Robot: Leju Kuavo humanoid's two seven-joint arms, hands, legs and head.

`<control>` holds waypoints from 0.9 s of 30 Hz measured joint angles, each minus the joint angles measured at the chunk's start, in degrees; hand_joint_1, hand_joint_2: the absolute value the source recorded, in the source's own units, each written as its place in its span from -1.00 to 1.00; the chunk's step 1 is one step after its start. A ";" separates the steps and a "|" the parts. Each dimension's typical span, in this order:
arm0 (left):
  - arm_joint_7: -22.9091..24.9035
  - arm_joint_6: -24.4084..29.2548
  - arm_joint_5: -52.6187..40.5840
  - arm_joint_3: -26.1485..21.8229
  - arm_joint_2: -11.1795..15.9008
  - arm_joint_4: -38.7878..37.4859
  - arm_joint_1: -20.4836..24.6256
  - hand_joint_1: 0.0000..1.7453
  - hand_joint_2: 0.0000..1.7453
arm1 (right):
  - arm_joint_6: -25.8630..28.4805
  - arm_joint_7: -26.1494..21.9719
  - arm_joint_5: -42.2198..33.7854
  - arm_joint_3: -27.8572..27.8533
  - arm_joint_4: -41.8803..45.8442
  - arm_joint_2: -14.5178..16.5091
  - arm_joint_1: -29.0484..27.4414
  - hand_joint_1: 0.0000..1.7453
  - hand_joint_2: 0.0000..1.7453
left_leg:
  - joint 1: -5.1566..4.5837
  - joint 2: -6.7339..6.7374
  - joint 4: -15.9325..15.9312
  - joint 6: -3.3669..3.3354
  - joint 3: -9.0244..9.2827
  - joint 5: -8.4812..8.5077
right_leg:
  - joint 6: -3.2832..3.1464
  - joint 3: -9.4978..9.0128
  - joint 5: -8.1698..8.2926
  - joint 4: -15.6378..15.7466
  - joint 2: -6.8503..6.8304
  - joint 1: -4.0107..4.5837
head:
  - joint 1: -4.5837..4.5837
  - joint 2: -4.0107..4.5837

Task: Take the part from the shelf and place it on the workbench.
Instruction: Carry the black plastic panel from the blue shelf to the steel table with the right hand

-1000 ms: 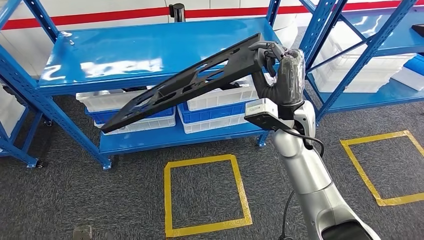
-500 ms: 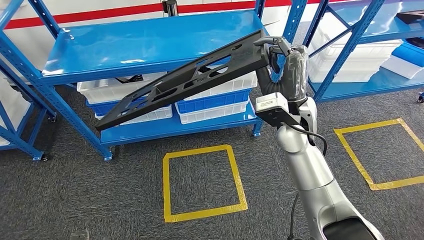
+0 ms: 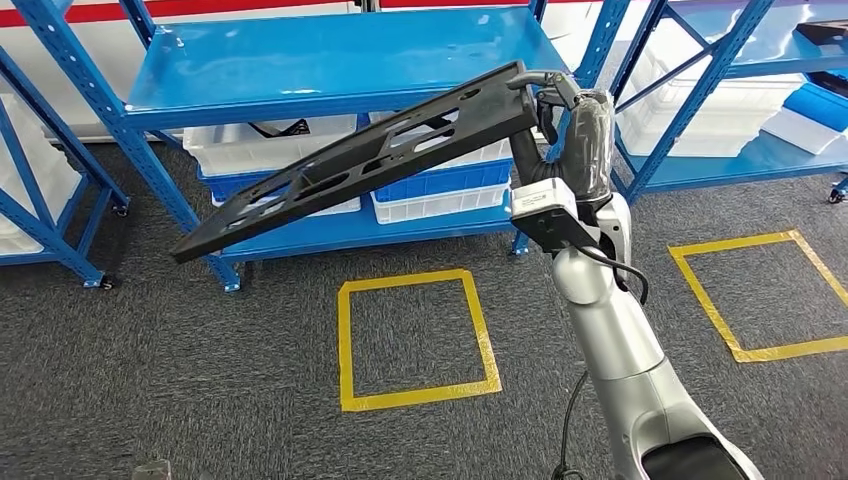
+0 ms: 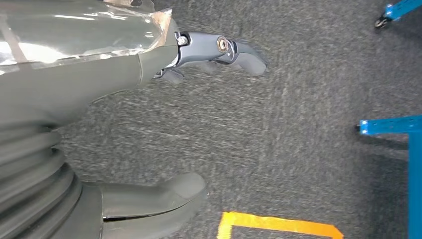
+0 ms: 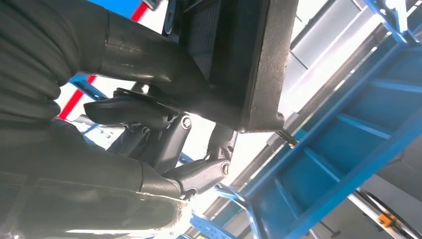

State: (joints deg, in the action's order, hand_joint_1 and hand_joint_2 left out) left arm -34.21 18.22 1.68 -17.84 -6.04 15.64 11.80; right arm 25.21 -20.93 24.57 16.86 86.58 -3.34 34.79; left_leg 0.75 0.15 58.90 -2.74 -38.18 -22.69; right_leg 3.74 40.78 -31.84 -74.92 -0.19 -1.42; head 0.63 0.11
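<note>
Part [image 3: 350, 170], a long black slotted panel, hangs tilted in front of the blue shelf [image 3: 330, 60], gripped at its upper end by the right hand [image 3: 560, 110] for carrying; left hand [image 4: 149, 99] hangs empty, fingers apart.

White bins [image 3: 440, 205] are sitting on a lower blue level at upper centre. Two yellow tape squares are lying on grey carpet [image 3: 180, 370] (one [image 3: 415, 338] at centre, one [image 3: 765, 295] at right).

Blue shelf rack [image 3: 330, 60] at twelve o'clock, white and blue bins [image 3: 440, 195] on its lower level; grey carpet floor [image 3: 200, 380] carries a yellow tape square [image 3: 417, 338] at six.
</note>
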 joint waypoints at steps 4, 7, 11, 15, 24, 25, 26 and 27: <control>0.22 0.15 -0.48 0.00 -0.05 0.01 0.09 -1.00 1.00 | -0.62 0.01 0.54 -0.35 -0.18 0.48 -0.03 1.00 1.00 | -0.17 -0.03 0.00 0.79 -2.85 2.87 | 0.01 -10.86 1.55 12.45 -0.02 0.68 | -0.08 0.00; 0.38 0.07 -0.72 0.00 -0.03 0.00 0.12 -1.00 1.00 | -0.90 -0.08 0.64 -0.90 -0.42 0.85 -0.20 1.00 1.00 | -0.18 -0.03 -0.99 1.91 -3.10 5.06 | -1.35 -13.05 0.88 17.65 0.08 1.44 | -0.13 0.00; 0.50 -0.03 -0.99 0.02 0.10 -0.01 0.09 -1.00 1.00 | -1.39 -0.32 0.20 -1.52 -1.25 1.01 -0.29 1.00 1.00 | 0.22 -0.20 3.35 3.14 -5.16 -1.03 | -3.42 -11.17 3.90 18.06 -0.10 -0.13 | -0.35 0.00; 0.51 -0.03 -1.14 0.04 0.13 -0.02 0.08 -1.00 1.00 | -1.61 -0.63 0.09 -1.71 -2.07 1.04 -0.75 1.00 1.00 | 0.74 -0.32 15.53 4.37 -6.47 -6.57 | -3.59 -7.83 6.49 17.83 -0.16 0.04 | -0.42 0.00; 0.20 -0.02 -1.02 0.03 -0.04 0.01 0.25 -1.00 1.00 | -2.35 -0.90 -0.23 -2.56 -2.88 0.90 -0.96 1.00 1.00 | 0.51 -0.43 0.32 2.28 4.78 -4.15 | 0.13 -3.25 8.73 15.73 -0.20 0.09 | -0.15 0.00; 0.08 -0.03 -0.87 0.03 -0.09 0.01 0.24 -1.00 1.00 | -2.56 -0.90 -0.37 -2.61 -3.05 0.83 -0.83 1.00 1.00 | 0.53 -0.25 -0.06 1.41 4.46 -3.51 | 0.02 -2.53 7.39 14.22 -0.17 0.11 | -0.09 0.00; -0.02 -0.03 -0.73 0.02 -0.12 0.01 0.22 -1.00 1.00 | -2.74 -0.92 -0.52 -2.65 -3.23 0.73 -0.67 1.00 1.00 | 0.60 -0.08 -0.35 0.73 4.01 -2.88 | -0.32 -1.51 5.37 11.66 -0.14 0.11 | -0.04 0.00; -0.08 -0.03 -0.59 0.01 -0.12 0.01 0.20 -1.00 1.00 | -2.91 -0.94 -0.67 -2.66 -3.45 0.66 -0.51 1.00 1.00 | 0.52 0.00 -0.42 0.35 3.37 -2.30 | -0.69 -0.34 3.00 8.10 -0.09 0.10 | 0.01 0.00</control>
State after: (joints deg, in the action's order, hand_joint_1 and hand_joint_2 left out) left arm -34.29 18.19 1.09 -17.82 -6.16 15.65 12.00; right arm 22.31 -21.87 23.91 14.21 83.13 -2.68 34.29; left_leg 1.27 0.15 58.49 -2.39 -34.81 -24.99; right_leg 3.05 40.44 -28.84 -66.82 -0.29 -1.32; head 0.64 0.11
